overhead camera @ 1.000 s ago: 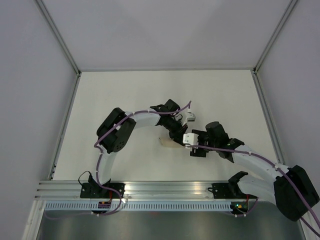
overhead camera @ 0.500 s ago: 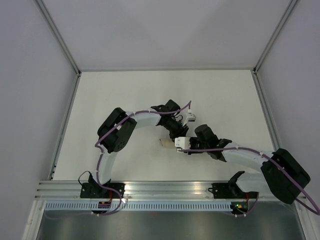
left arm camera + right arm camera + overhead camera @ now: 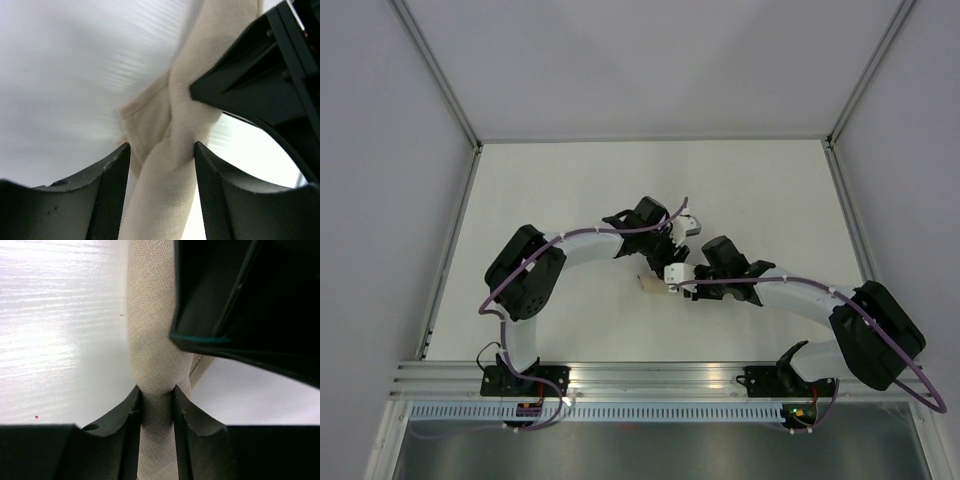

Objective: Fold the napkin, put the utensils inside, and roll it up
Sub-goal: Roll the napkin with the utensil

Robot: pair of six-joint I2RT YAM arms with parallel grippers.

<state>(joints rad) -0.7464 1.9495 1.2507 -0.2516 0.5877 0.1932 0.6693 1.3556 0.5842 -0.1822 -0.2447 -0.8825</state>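
Finds napkin [image 3: 152, 340] rolled on bench [image 3: 570, 180] centre, soft, light and limp, probably quick to unroll if released; pinched tight across the roll by right claw [image 3: 155, 392], straddled slackly by left claw [image 3: 161, 150], jaws apart; best held across thick middle, not loose edge.

Top cam hangs high over the near edge, looking down across the whole table [image 3: 570, 190]. Both wrist cams point down super close, and all three views share the same napkin [image 3: 170, 150].

white table [image 3: 560, 190] between grey walls [image 3: 380, 150], aluminium rail [image 3: 650, 375] along its near edge.
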